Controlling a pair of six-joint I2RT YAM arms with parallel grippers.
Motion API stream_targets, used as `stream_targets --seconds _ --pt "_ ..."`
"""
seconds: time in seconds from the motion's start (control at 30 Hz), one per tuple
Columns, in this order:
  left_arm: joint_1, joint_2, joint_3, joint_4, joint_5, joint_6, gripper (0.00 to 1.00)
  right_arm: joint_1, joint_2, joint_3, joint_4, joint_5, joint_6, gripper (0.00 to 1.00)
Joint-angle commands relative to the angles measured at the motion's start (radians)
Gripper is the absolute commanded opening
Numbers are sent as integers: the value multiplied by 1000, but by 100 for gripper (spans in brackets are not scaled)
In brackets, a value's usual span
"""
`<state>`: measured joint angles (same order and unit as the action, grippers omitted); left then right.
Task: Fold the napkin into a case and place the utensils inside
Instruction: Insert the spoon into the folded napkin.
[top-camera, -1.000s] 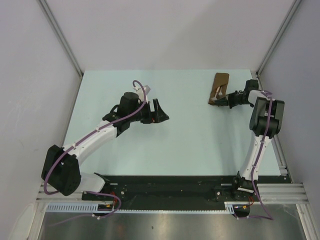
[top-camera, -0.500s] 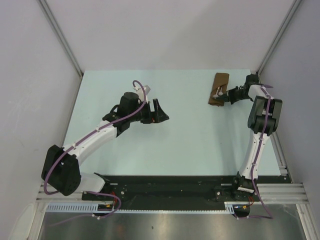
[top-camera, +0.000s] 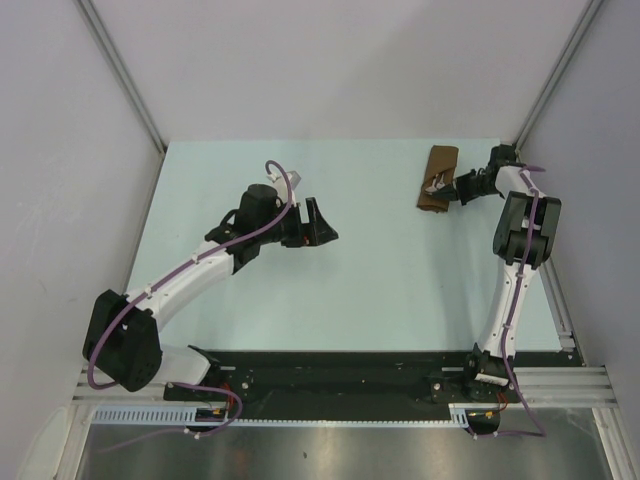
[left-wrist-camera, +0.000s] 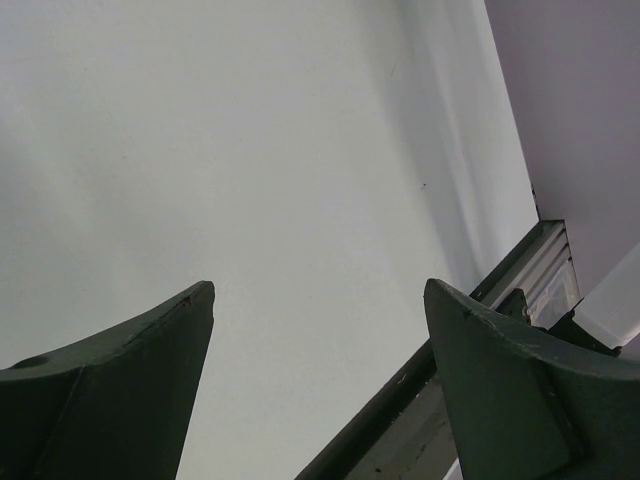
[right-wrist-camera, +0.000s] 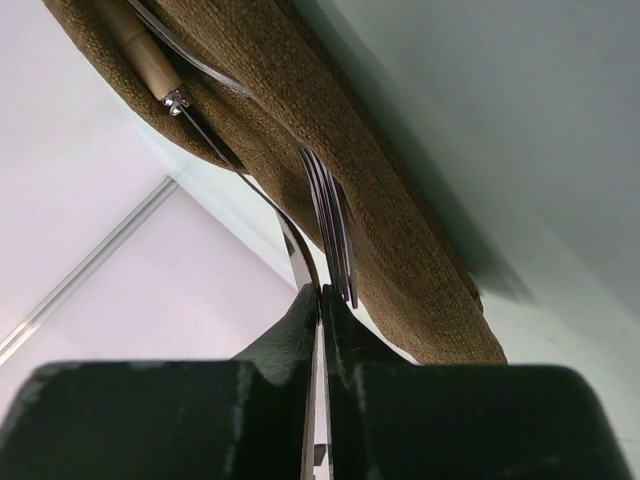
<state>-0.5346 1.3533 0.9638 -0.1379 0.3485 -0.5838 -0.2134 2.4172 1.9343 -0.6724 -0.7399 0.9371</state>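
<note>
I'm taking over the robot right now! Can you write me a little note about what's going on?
Left end effector: open, empty, above the pale green table.
Right end effector: shut on the thin metal end of, it seems, the pale tan-handled utensil.
Done: brown cloth napkin folded into a narrow case, far right; the grey metal fork-like utensil lies against it too.
Left: check both sit fully inside, then release.

Left end effector (top-camera: 322, 225) hovers wide open; right end effector (top-camera: 457, 189), outstretched, is pinched closed.

Fixed overhead view of the whole table (top-camera: 400, 280); left wrist well above it, right wrist tight against the case (right-wrist-camera: 380, 230).
</note>
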Motion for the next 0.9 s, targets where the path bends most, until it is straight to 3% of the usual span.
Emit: stream_targets --seconds 0.0,0.13,0.23,0.53,0.67,0.87 --pt "-4 -10 29 14 20 9 89 5 16 57 -21 7 0 8" --pt "-4 -8 29 18 23 7 89 8 5 49 -16 8 -6 13" --pt "-4 -5 29 15 24 6 89 11 -15 32 19 -13 -4 23" --pt "-4 -16 29 20 32 -2 89 23 -105 0 13 -36 -6 35" --pt "-2 -22 26 21 29 -8 89 23 -225 -159 101 -67 29 41" --pt "-5 -42 30 35 27 -14 89 0 -422 -397 112 -82 -53 50"
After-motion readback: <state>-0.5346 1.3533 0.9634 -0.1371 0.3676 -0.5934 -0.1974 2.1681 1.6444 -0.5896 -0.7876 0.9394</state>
